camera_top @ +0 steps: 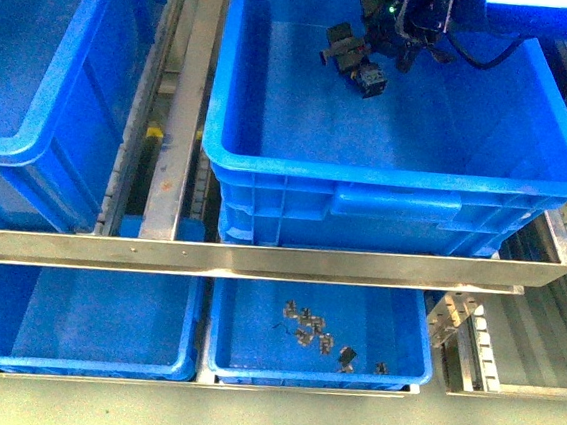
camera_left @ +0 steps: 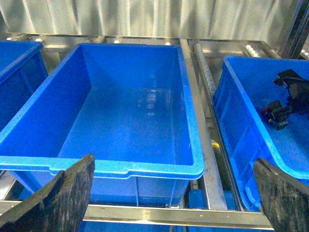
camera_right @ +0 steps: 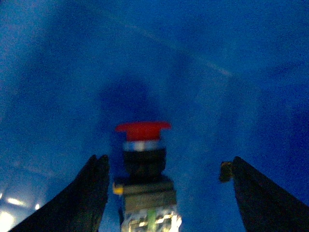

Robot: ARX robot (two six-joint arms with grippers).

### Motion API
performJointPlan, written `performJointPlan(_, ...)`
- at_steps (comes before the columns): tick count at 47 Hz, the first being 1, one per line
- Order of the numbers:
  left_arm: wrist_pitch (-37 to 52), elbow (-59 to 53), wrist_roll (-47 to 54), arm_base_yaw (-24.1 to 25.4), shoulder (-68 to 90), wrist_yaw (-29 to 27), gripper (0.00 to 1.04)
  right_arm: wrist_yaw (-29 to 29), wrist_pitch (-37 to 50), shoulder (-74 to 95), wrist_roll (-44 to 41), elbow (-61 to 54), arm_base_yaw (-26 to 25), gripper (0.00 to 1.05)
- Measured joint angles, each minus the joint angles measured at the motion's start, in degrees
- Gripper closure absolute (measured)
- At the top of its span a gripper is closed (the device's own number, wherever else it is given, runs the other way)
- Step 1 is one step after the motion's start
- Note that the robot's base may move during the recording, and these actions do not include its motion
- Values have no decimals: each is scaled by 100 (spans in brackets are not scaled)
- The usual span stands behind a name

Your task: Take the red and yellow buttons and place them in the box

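The right claw [camera_right: 166, 164] is hanging low inside the box [camera_top: 398, 168], the deep blue crate in the middle of the front view. Its jaws are standing wide apart, gripping nothing.

Between them the red button [camera_right: 143, 145] is lying on its side on the box floor. It's showing a mushroom cap at one end, a silver collar next to it, then a dark neck and a blocky grey body. It's sitting just beside one finger and well apart from the other, so the claw is looking off-centre to me.

On handling, I'm judging this to be a light, rigid piece of plastic and metal that won't give under squeeze. The cap is smooth, rounded and overhanging, so pads there would likely be slipping. The flat sides of the body, beyond the collar, are looking like the place to take hold. With the near finger arriving first, the button could be shifting, so centring first seems wise.

Over on the other side, the left claw [camera_left: 174, 159] is hovering wide and unladen in front of the neighbouring crate [camera_left: 120, 166]. I'm not picking out a yellow button in any view.
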Motion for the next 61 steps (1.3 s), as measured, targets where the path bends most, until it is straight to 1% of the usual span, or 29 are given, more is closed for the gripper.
performJointPlan(3, 0, 0, -2, 0, 0, 0, 8, -127, 811, -560, -166, -973, 4, 18)
performJointPlan(4, 0, 0, 0, 0, 0, 0, 8, -155, 942, -664, -181, -1147, 4, 16)
performJointPlan(6, 0, 0, -2, 0, 0, 0, 8, -280, 1456, -1139, -297, -1893, 15, 10)
performJointPlan(8, 0, 0, 0, 0, 0, 0, 8, -352, 1788, -1523, -345, -2450, 28, 5)
performJointPlan(14, 0, 0, 0, 0, 0, 0, 8, -540, 3200, -3458, -299, -5099, 157, 6)
performJointPlan(15, 0, 0, -2, 0, 0, 0, 8, -546, 3281, -3591, -282, -5285, 168, 6)
performJointPlan(20, 0, 0, 0, 0, 0, 0, 8, -588, 3954, -4878, 273, -7160, 271, 6)
performJointPlan(21, 0, 0, 0, 0, 0, 0, 8, -586, 4002, -5001, 382, -7346, 280, 6)
performJointPlan(25, 0, 0, 0, 0, 0, 0, 8, -533, 4280, -5919, 1093, -8791, 332, 6)
performJointPlan(26, 0, 0, 0, 0, 0, 0, 8, -511, 4299, -6030, 1189, -8964, 334, 6)
performJointPlan(28, 0, 2, 0, 0, 0, 0, 8, -249, 4369, -6699, 1797, -9941, 339, 6)
performJointPlan(29, 0, 0, -2, 0, 0, 0, 8, -153, 4371, -6920, 1965, -10240, 337, 6)
performJointPlan(30, 0, 2, 0, 0, 0, 0, 8, 92, 4367, -7252, 2361, -10660, 326, 6)
performJointPlan(32, 0, 0, 0, 0, 0, 0, 8, 372, 4306, -7683, 2782, -11158, 310, 6)
performJointPlan(35, 0, 0, 0, 0, 0, 0, 8, 870, 4129, -8170, 3453, -11669, 291, 6)
performJointPlan(36, 0, 0, 0, 0, 0, 0, 8, 1152, 3978, -8404, 3871, -11895, 293, 6)
performJointPlan(38, 0, 0, 0, 0, 0, 0, 8, 1541, 3711, -8633, 4535, -12109, 295, 6)
performJointPlan(39, 0, 0, -2, 0, 0, 0, 8, 1591, 3674, -8671, 4798, -12148, 295, 6)
performJointPlan(40, 0, 0, 0, 0, 0, 0, 8, 1550, 3783, -8655, 4846, -12207, 286, 7)
performJointPlan(42, 0, 0, -2, 0, 0, 0, 8, 1191, 4767, -8529, 4588, -12498, 214, 13)
performJointPlan(44, 0, 0, 0, 0, 0, 0, 8, 852, 5862, -8378, 4113, -12854, 136, 20)
performJointPlan(47, 0, 0, -2, 0, 0, -2, 8, 555, 7176, -8290, 3283, -13431, 15, 30)
performJointPlan(49, 0, 0, 0, 0, 0, -2, 8, 426, 7934, -8472, 2686, -13827, -125, 41)
performJointPlan(51, 0, 0, 0, 0, 0, -2, 8, 304, 8089, -8837, 2315, -14045, -278, 51)
performJointPlan(52, 0, 0, 0, 0, 0, -2, 8, 269, 8089, -8966, 2214, -14109, -326, 55)
performJointPlan(61, 0, 0, 0, 0, 0, 0, 8, -39, 7814, -9707, 1919, -14638, -656, 85)
